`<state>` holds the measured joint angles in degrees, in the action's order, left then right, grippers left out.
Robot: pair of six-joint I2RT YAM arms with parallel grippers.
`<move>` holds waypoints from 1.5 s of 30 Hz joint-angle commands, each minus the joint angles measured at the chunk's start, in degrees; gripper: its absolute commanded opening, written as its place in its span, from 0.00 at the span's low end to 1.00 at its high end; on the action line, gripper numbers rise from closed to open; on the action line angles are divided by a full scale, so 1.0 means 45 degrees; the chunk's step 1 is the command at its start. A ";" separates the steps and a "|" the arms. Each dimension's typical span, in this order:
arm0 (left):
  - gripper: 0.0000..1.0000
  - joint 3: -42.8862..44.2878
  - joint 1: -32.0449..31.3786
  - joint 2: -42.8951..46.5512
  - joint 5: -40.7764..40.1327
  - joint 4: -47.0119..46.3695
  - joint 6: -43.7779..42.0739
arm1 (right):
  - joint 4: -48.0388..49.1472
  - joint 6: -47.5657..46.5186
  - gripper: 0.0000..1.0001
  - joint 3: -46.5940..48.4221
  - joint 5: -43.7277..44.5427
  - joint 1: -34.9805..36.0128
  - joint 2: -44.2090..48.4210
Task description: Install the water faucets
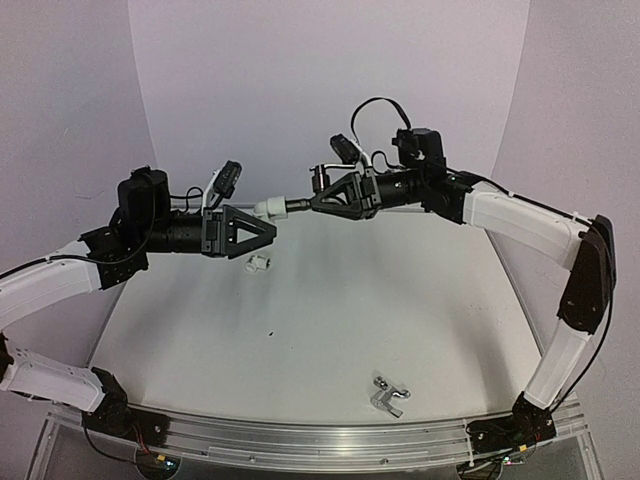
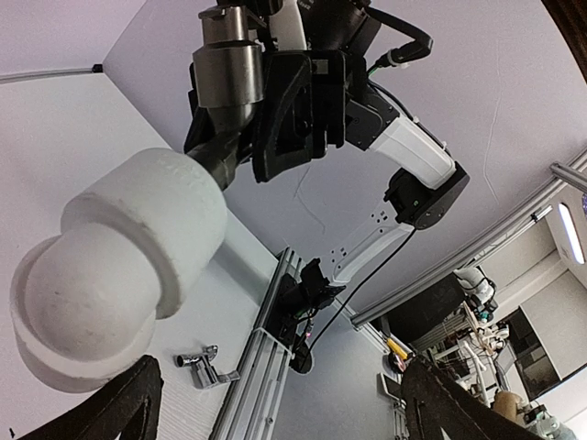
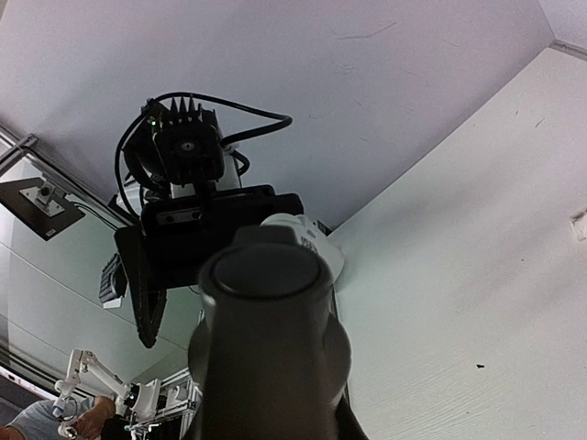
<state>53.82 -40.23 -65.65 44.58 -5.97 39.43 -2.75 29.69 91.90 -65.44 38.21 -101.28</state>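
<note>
Black faucet sits clamped in your R gripper, held level above the table w/ its stem aimed at the L arm, so the white fitting on the stem end faces the other tool. Your L gripper stands wide, fingers just short of that fitting in its wrist view but not touching it, prob. lined up to grip it while R steadies or turns the faucet. Can't tell if the thread is fully home. Chrome faucet lies near the front edge, untouched, so it's prob. next; spare fitting lies on the table just below the L gripper.
</note>
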 commanded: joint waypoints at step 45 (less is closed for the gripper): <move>0.87 0.0336 0.0423 0.0712 0.1104 -0.2252 0.0503 | 0.2552 0.0763 0.00 -0.2202 -0.0869 0.0480 0.0770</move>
<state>53.10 -37.93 -64.38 46.85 -13.05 43.34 6.92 33.98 83.23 -71.15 40.32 -98.13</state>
